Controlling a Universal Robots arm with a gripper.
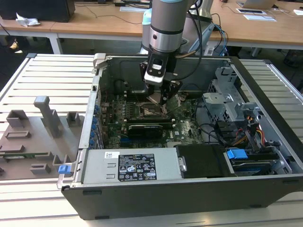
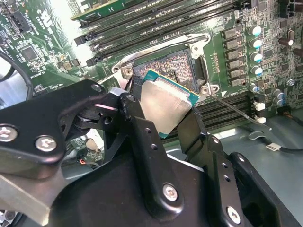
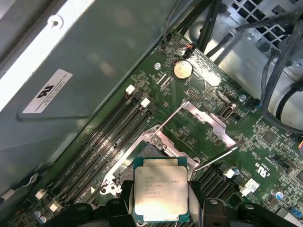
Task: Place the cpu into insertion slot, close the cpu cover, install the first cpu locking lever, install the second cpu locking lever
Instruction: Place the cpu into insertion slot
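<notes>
Between the jaws of the gripper (image 2: 163, 113), the cpu (image 2: 165, 103) is being clamped by opposite edges; the insertion slot (image 2: 173, 66) is lying uncovered just beyond them.

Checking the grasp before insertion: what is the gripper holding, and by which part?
The gripper holds the cpu by two opposite side edges, metal top exposed, near the insertion slot.

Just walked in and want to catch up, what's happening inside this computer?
A robot arm has its gripper shut on the cpu, holding it over the insertion slot inside the open computer case. The cpu is not seated yet. The cpu cover is swung open, leaving the slot bare.
</notes>
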